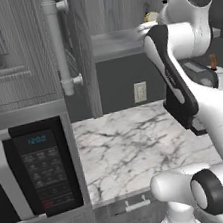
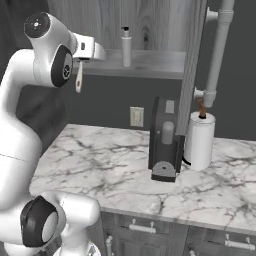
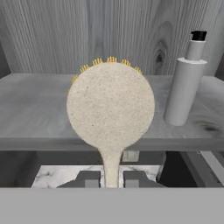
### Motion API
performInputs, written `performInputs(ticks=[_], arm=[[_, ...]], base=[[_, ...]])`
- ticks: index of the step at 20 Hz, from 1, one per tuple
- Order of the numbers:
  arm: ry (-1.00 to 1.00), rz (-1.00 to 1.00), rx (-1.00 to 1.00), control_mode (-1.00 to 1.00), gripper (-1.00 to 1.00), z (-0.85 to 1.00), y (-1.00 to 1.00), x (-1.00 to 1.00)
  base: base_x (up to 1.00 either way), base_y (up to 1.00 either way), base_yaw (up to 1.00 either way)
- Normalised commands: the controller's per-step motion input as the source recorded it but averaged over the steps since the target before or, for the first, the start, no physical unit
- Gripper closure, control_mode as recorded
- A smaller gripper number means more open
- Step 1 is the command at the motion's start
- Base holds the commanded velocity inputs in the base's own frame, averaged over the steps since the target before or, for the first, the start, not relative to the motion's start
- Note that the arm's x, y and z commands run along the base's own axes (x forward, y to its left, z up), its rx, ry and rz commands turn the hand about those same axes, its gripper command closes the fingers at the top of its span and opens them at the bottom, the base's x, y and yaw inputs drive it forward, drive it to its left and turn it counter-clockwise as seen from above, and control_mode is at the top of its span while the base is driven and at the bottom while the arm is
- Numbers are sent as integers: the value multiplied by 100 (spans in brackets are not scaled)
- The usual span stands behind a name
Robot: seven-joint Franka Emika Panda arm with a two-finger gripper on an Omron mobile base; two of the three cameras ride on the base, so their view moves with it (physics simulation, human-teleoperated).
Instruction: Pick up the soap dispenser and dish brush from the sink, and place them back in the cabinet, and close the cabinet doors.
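Observation:
My gripper [image 3: 112, 179] is shut on the handle of the dish brush [image 3: 110, 105], whose round pale head with yellow bristles stands in front of the open cabinet's grey shelf [image 3: 39, 109]. From the right base the brush [image 2: 79, 77] shows below the hand, just left of the shelf [image 2: 150, 62]. From the left base the brush [image 1: 147, 25] sits at the shelf's front edge. The soap dispenser [image 3: 186, 83] stands upright on the shelf to the right of the brush, and the right base view also shows the soap dispenser [image 2: 126, 47]. Both cabinet doors [image 1: 81, 47] [image 2: 192, 60] stand open. The sink is out of view.
Below the cabinet lies a marble counter [image 2: 100, 160] with a dark appliance [image 2: 165, 145] and a white cylinder with a brown top [image 2: 200, 140]. A black microwave [image 1: 36, 170] sits at the left. Long white door handles [image 1: 56, 41] [image 2: 217, 50] jut out beside the opening.

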Motion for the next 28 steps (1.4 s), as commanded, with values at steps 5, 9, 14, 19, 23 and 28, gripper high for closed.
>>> performInputs(ticks=[5, 9, 14, 19, 23, 28], arm=[[0, 0, 0, -100, 100, 13, 0, 66], [0, 0, 0, -100, 100, 8, 0, 63], [0, 0, 0, -100, 100, 0, 0, 56], [0, 0, 0, -100, 100, 0, 0, 54], [0, 0, 0, -100, 100, 0, 0, 49], [0, 0, 0, -100, 100, 0, 0, 48]], base=[[0, 0, 0], [0, 0, 0], [0, 0, 0], [0, 0, 0], [0, 0, 0], [0, 0, 0]])
